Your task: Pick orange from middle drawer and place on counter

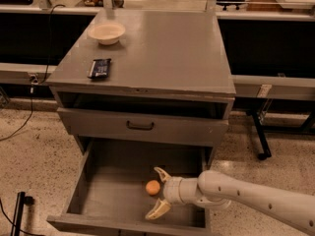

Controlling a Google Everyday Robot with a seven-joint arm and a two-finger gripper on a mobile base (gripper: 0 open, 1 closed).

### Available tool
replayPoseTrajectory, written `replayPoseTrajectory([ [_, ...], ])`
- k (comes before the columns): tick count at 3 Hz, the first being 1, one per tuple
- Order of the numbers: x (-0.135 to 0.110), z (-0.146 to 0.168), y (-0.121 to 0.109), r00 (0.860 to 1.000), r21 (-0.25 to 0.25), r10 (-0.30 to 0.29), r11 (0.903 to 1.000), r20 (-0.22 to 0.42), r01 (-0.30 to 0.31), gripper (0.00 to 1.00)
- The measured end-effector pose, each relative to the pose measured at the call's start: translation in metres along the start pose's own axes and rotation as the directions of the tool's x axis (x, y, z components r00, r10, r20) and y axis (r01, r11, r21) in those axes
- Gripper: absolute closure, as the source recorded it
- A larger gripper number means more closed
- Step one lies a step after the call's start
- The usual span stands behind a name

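Note:
The orange (153,187) lies on the floor of the open middle drawer (113,186), right of centre. My gripper (157,192) is inside the drawer, reaching in from the right. It is open, with one fingertip behind the orange and the other in front of it. The orange sits right at the gap between the fingers, not gripped. The counter (162,48) is the grey top of the cabinet, above and behind.
A cream bowl (106,32) and a dark flat packet (99,68) sit on the counter's left side. A closed drawer front with a dark handle (140,126) is above the open drawer. A black stand leg (259,136) is at the right on the speckled floor.

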State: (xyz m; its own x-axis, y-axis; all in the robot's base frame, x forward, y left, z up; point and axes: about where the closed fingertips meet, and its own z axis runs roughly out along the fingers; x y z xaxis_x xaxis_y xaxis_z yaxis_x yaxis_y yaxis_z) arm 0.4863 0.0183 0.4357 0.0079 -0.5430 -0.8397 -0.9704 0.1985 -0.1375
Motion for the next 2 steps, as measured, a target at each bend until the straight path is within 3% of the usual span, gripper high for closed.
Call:
replayPoseTrajectory([
  [1,0.005,0.016,-0.013,1.0,0.026,0.002,0.9996,0.0,-0.002,0.0],
  [2,0.022,0.031,-0.026,0.998,0.046,0.067,0.9967,-0.003,-0.067,0.0],
])
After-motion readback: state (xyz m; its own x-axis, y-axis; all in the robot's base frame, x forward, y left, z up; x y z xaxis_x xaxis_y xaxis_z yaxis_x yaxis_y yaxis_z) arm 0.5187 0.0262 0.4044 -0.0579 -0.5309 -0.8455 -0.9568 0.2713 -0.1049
